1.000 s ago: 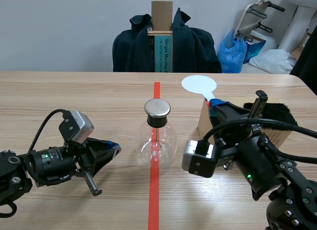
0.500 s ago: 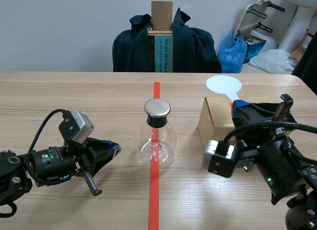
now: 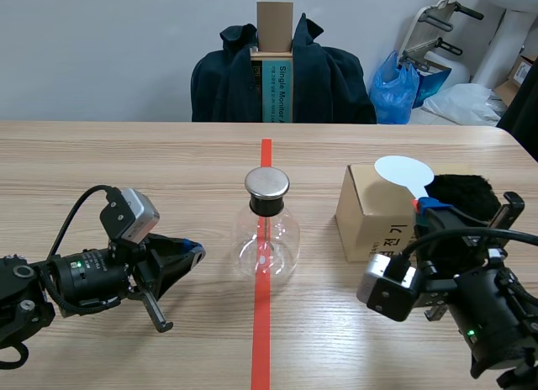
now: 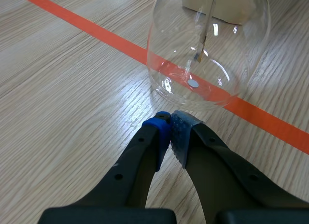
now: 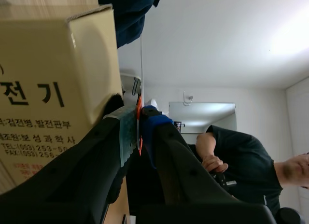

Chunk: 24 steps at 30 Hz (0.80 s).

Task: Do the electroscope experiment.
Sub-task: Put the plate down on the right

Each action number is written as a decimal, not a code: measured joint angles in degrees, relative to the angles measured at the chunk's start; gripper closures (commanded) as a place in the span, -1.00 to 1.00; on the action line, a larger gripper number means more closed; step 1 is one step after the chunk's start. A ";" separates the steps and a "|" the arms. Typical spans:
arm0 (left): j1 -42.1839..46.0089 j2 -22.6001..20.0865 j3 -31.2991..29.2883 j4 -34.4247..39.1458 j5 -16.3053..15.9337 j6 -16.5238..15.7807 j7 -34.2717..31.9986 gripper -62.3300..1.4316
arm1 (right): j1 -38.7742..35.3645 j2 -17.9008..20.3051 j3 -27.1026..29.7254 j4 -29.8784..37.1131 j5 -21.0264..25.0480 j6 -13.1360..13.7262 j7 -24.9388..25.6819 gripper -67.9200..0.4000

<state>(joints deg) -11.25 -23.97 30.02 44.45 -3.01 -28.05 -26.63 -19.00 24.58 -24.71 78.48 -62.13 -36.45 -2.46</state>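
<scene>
Right tool [image 3: 426, 207] clamped on white disc paddle [image 3: 403, 171] beside cardboard box [image 3: 368, 215].
Left tool [image 4: 170, 129], fingers [image 4: 158, 132] together (holding nothing), points at the glass flask [image 3: 266, 239] on the desk [image 3: 126, 163].

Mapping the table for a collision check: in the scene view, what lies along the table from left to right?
Left gripper → glass flask → cardboard box → black fur cloth. The white disc wand overlaps the box, so it's left out.
</scene>
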 measured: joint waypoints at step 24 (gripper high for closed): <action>0.15 0.00 0.00 0.00 0.00 0.00 0.00 0.87 | 4.50 -3.32 0.00 -5.27 3.69 5.62 3.32 0.97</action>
<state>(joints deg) -11.09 -23.97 30.02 44.45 -3.01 -28.05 -26.63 -14.50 21.26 -24.71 73.21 -58.43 -30.83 0.86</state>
